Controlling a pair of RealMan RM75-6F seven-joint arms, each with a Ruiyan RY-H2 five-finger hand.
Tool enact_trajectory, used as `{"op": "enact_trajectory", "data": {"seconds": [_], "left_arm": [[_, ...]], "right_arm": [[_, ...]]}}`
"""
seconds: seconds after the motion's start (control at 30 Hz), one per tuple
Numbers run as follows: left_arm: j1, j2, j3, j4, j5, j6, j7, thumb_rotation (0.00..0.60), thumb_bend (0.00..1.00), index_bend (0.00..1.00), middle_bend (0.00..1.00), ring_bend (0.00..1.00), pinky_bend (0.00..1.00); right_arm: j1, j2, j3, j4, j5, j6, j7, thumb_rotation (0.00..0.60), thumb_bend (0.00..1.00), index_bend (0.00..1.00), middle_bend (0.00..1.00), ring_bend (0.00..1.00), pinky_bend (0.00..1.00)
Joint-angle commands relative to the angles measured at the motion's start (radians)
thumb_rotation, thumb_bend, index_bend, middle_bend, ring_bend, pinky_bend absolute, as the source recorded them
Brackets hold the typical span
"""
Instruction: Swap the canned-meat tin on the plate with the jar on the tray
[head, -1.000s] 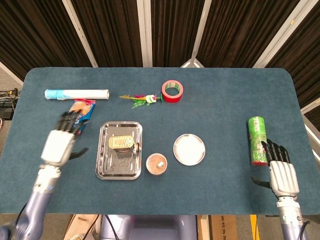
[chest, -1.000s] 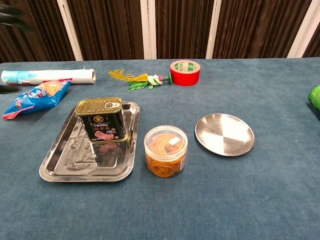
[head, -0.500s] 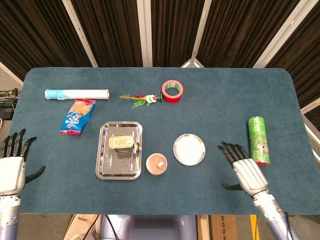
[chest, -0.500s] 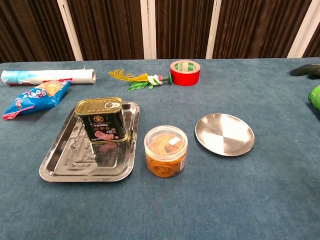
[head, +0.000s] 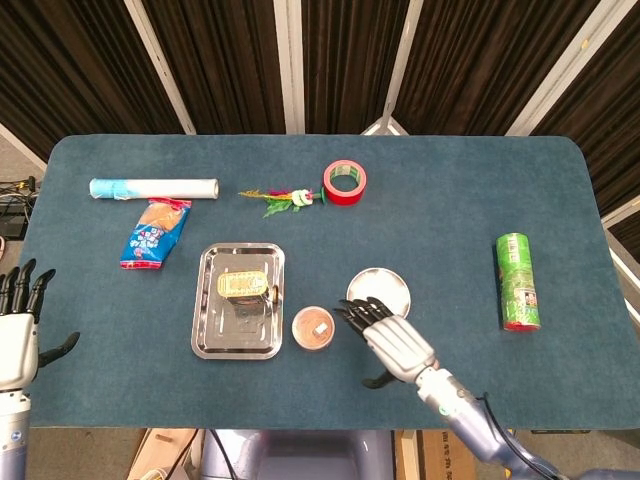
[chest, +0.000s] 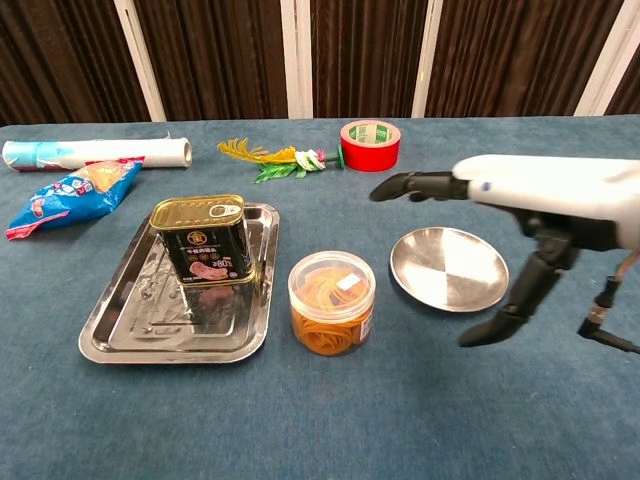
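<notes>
Right hand hangs above the table with fingers spread and nothing in them, just above the near edge of the plate, fingertips aimed toward the jar. That jar stands upright on the bare cloth between the tray and the plate, just to the hand's left, so this is plainly the nearer hand; the plate sits empty right beside it, which looks like the jar's destination. The canned-meat tin already stands on the tray's far half, so its part seems settled. Left hand idles open well off at the table's left edge. Nothing blocks the short path from jar to plate. Further back lie a red tape roll, a flower sprig, a snack packet, a wrapped roll, and a green can on its side at the right.
</notes>
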Motion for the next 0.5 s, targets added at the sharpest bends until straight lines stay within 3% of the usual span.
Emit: {"op": "enact_trajectory", "data": {"seconds": [0.03, 0.5], "left_arm": [[0.002, 0.003, -0.003, -0.003, -0.002, -0.008, -0.001, 0.600, 0.14, 0.13, 0.00, 0.00, 0.00], [-0.015, 0.018, -0.032, -0.005, -0.067, -0.118, -0.001, 0.600, 0.14, 0.13, 0.00, 0.00, 0.00]], "right_arm": [[0.078, -0.077, 0.023, 0.028, 0.122, -0.012, -0.067, 0.600, 0.00, 0.00, 0.00, 0.00, 0.00], [0.215, -0.226, 0.046, 0.167, 0.301, 0.029, -0.120, 0.600, 0.00, 0.00, 0.00, 0.00, 0.00]]}}
